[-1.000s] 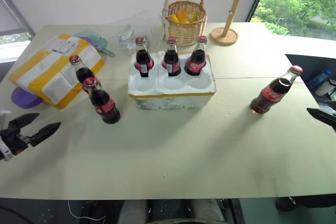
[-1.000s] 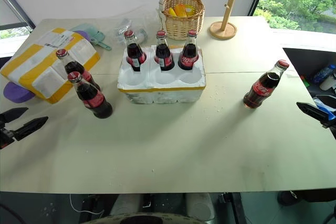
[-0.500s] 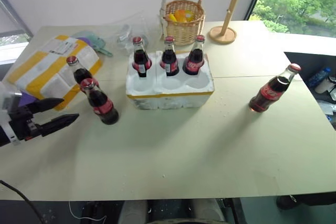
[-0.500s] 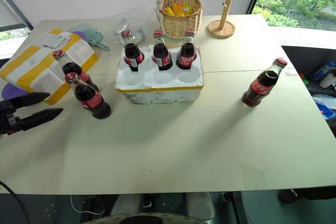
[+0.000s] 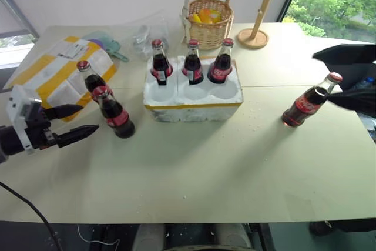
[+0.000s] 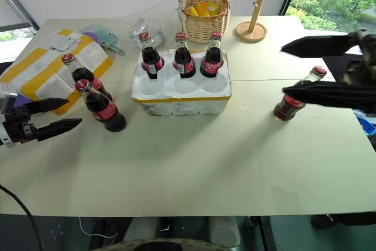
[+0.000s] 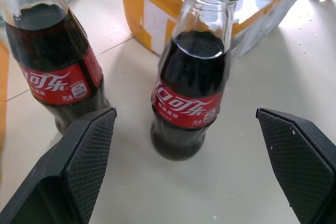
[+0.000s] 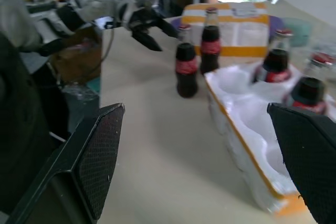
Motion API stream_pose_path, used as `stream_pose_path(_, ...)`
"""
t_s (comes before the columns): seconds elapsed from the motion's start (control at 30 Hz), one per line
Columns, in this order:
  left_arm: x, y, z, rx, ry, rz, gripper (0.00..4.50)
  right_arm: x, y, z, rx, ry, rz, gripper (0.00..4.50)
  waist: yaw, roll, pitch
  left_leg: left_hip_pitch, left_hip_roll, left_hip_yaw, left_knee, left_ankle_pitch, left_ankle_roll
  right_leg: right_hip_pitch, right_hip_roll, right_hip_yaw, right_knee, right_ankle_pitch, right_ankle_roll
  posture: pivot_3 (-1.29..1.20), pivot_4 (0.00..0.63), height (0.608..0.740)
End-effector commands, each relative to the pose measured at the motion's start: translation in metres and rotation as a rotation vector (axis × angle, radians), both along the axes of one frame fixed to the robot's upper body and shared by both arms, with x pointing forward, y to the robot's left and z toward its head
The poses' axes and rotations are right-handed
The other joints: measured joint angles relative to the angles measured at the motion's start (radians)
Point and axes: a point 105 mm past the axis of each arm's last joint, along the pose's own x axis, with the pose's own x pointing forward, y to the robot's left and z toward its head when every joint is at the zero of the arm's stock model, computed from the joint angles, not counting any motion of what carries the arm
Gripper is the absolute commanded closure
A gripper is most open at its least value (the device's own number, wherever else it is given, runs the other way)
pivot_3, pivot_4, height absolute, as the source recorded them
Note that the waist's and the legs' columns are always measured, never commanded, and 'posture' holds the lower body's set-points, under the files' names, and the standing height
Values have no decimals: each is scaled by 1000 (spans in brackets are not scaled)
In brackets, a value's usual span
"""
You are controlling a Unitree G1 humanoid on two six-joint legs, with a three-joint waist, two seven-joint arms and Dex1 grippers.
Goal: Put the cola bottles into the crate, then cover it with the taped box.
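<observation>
Three cola bottles [image 5: 190,63] sat in the crate [image 5: 192,99]. Left gripper [image 5: 75,123], spread wide and empty, faced the nearest loose bottle [image 5: 115,114] just beyond its fingertips; the next move likely called for closing around it. Right gripper [image 6: 320,69] also gaped empty.

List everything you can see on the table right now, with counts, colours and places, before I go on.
cola bottles: six, dark with red caps; three in the crate's back wells, two standing left of it, one right.
crate: one, white, yellow strip; table centre, front wells empty.
taped box: one, white with yellow bands; far left.
wicker basket: one, tan, yellow items inside; behind the crate.
wooden stand: one, pale wood; right of the basket.
purple item: one; under the box's edge.
teal item: one; behind the box.
left gripper: black, open, beside the left bottles.
right gripper: black, open, near the right bottle.
</observation>
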Motion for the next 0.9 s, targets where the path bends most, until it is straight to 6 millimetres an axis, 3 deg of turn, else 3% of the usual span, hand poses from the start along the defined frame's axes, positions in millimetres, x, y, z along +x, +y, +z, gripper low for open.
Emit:
stream_pose_path(0.03, 4, -3, 3, 18, -41, 1, 26, -14, 19, -1, -13, 0, 105, 0, 2, 0, 0, -1, 0, 0, 0, 0, 0, -2, 0, 0, 0, 0, 0, 0, 150, 740)
stream_pose_path(0.2, 8, -15, -4, 14, -49, -16, 26, -13, 28, -11, -24, 25, 133, 0, 2, -1, 0, -3, 0, 0, 0, 0, 0, -3, 0, 0, 1, 2, 4, 0, 150, 740)
stream_pose_path(0.9, 46, -46, -41, 6, -39, 2, 26, -8, 29, -9, 36, 28, 90, 0, 3, -2, 0, -3, 0, 0, 3, 0, 1, -3, 3, -1, 4, 4, 6, 0, 150, 740)
